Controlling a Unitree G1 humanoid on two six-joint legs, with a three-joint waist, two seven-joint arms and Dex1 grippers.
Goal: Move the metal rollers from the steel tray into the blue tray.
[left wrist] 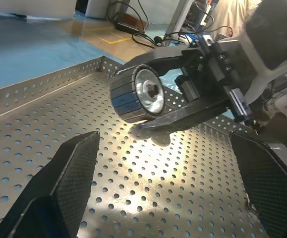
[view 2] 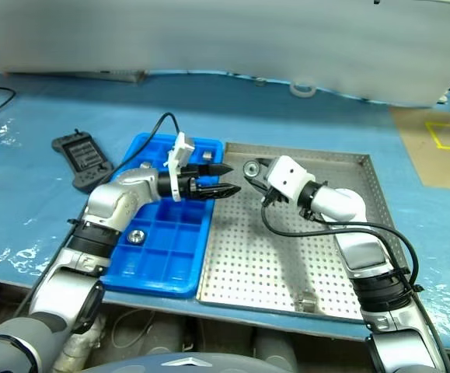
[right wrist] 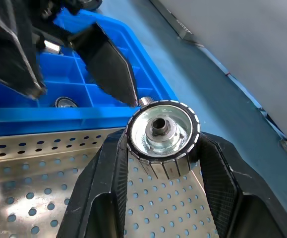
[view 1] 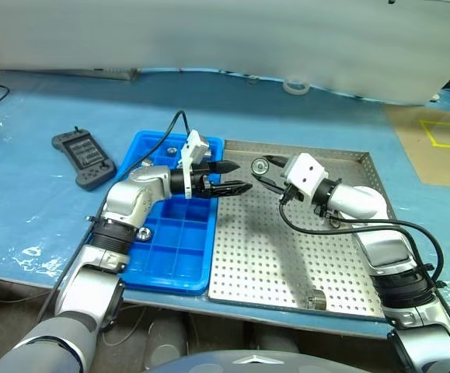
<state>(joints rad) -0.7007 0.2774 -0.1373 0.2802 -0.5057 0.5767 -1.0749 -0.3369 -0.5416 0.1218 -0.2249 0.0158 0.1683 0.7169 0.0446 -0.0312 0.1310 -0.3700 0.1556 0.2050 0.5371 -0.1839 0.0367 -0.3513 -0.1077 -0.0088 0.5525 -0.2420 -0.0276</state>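
My right gripper (view 1: 259,168) is shut on a metal roller (right wrist: 162,130), a ribbed silver cylinder with a dark centre hole, held above the far left part of the steel tray (view 1: 287,241). My left gripper (view 1: 233,177) is open and points level toward that roller from over the border between the blue tray (view 1: 170,245) and the steel tray, its fingertips (left wrist: 74,168) a short way from it. One roller (view 1: 143,233) lies in a near-left compartment of the blue tray. Another roller (view 1: 315,299) rests at the steel tray's near edge.
A dark grey handheld controller (view 1: 85,159) lies on the blue table cover left of the blue tray. A roll of tape (view 1: 296,85) sits at the far edge. Cables run from both wrists. A brown patch of the table top with yellow marking (view 1: 446,132) lies at the right.
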